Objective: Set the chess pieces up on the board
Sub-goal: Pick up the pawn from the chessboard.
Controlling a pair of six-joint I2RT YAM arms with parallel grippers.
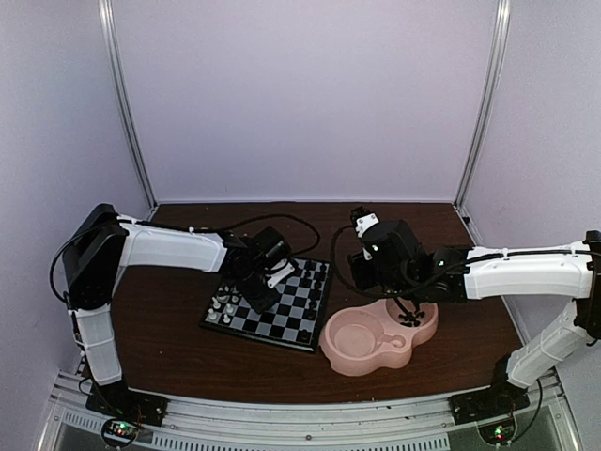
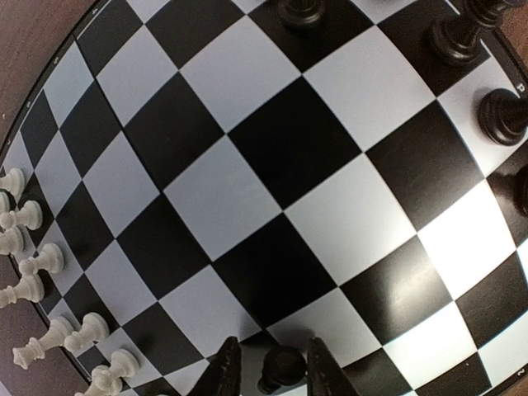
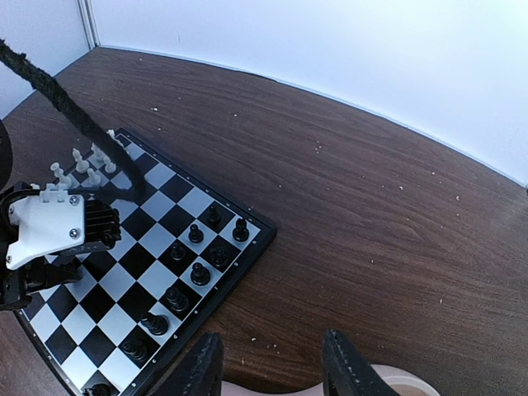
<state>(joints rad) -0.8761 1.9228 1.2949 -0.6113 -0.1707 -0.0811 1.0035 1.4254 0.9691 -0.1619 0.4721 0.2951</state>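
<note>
Hanging over pink dish: right tool

Nothing legible; tiny marks on the board's border are unreadable.

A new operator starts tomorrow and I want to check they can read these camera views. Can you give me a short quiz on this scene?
1. True or false: the pink double-bowl dish sits on the chessboard.
2. What stands between the left gripper's fingers? A) a white pawn B) a black chess piece C) nothing
3. Fill in: the right gripper hovers open above the ____.
Key: 1 false, it lies beside the chessboard; 2 B; 3 pink double-bowl dish.
</note>
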